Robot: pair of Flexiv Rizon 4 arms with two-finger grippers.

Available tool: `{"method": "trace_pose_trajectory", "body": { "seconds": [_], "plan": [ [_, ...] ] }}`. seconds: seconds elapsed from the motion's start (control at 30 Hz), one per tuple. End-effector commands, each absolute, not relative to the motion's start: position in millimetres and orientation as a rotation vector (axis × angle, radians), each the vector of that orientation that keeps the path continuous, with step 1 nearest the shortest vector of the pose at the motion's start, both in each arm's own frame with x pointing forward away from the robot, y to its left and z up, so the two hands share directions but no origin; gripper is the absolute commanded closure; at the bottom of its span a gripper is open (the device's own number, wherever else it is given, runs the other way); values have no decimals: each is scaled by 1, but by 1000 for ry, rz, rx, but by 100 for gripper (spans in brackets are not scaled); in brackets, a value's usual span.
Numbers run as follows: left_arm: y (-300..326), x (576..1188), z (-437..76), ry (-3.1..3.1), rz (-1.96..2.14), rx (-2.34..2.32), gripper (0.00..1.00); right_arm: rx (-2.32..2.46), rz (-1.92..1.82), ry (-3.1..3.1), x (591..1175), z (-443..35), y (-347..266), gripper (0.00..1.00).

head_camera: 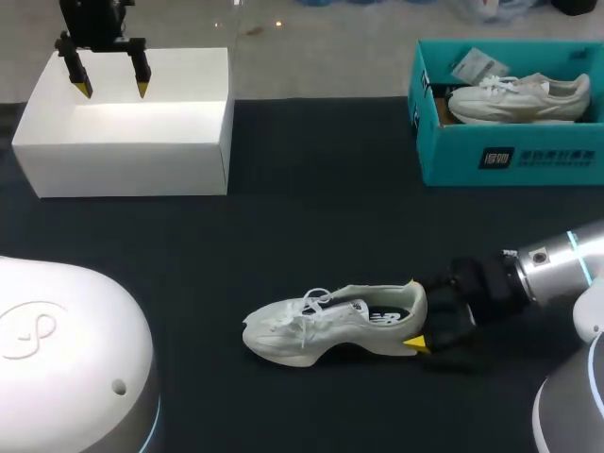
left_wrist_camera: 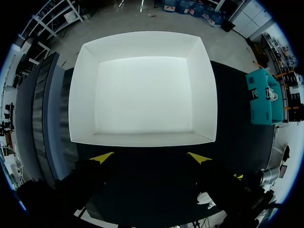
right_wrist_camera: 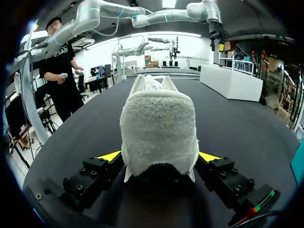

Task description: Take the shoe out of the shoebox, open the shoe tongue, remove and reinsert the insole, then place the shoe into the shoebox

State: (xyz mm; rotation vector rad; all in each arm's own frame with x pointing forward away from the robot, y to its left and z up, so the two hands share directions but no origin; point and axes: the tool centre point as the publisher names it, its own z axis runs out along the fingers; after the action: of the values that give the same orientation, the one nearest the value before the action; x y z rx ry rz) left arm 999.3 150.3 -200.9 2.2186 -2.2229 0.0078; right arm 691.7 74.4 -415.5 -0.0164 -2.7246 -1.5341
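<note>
Beyond shoe (head_camera: 330,326): white box (head_camera: 123,142), teal box (head_camera: 510,156)

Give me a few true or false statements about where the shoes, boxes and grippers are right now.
1. A white shoe lies on the black table. True.
2. The teal shoebox is empty. False: a second shoe lies in it.
3. The left gripper hangs open over the white box. True.
4. The right gripper is at the white shoe's toe. False: its fingers flank the heel.
</note>
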Motion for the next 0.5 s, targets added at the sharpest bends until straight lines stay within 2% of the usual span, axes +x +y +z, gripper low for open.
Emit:
{"method": "trace_pose_trajectory", "body": {
  "seconds": [0.03,0.5],
  "plan": [
    [150,999,-200,-2223,5,2220,0,-13,-1507,-2731,693,-413,80,0],
    [150,999,-200,-2223,5,2220,0,-12,-1490,-2749,689,-427,93,0]
  ]
}}
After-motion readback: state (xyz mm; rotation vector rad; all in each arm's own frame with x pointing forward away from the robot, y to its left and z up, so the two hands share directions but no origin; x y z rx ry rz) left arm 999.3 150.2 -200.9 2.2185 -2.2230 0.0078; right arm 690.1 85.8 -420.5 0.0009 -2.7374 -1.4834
